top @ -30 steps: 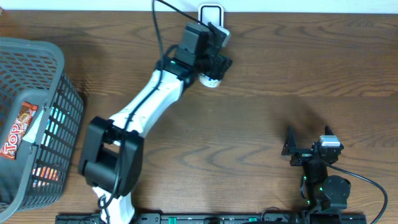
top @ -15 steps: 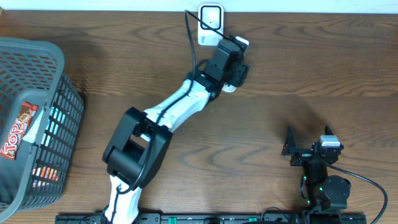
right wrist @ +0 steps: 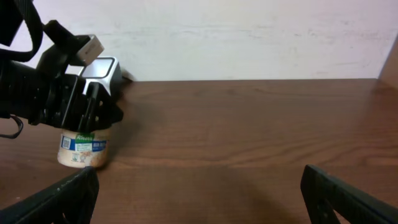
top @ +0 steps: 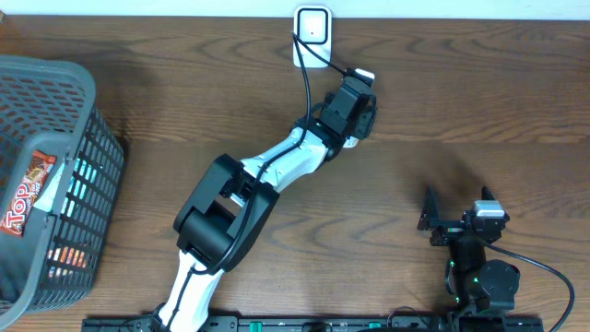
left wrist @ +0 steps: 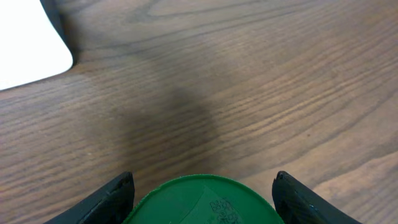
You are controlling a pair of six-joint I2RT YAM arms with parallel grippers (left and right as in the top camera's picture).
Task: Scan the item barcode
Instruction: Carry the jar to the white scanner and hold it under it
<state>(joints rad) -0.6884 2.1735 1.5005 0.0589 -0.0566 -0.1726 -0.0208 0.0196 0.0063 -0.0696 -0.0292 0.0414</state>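
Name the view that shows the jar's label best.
Right wrist: the jar is seen side-on, its blue-and-white label facing the camera. Left wrist shows only its green lid; overhead, the left tool covers nearly all of it.

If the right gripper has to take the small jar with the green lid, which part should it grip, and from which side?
Probably the labelled lower body of the jar, approached level from the side that faces the right gripper. The left gripper clamps the top around the green lid, so only the round wall below is free.
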